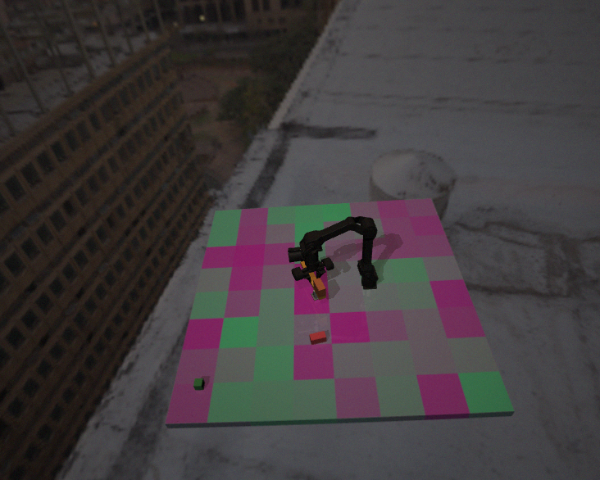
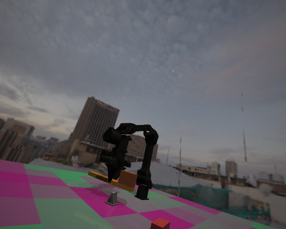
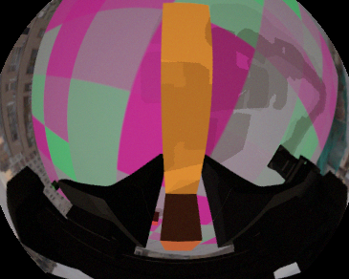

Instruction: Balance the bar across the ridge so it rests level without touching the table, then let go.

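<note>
The yellow-orange bar (image 2: 124, 187) (image 3: 186, 96) hangs in the air. It carries an orange block (image 1: 319, 287) (image 2: 127, 180) on one end; this block's dark face (image 3: 181, 217) shows low in the wrist view. My gripper (image 1: 311, 273) (image 2: 111, 181) (image 3: 183, 159) is shut on the bar, with the long plain part on one side and the block on the other. The small grey ridge (image 2: 113, 198) (image 1: 315, 296) stands on the table. In the top view the block end partly hides it; in the exterior view the bar is above and behind it, with a visible gap.
A red block (image 1: 318, 337) (image 2: 160, 223) lies on the checkered table (image 1: 277, 364) on the far side of the ridge from the arm's hand. A small green cube (image 1: 198, 383) is near the table's left front corner. The arm's base (image 1: 369, 281) (image 2: 142, 193) stands to the right of the ridge.
</note>
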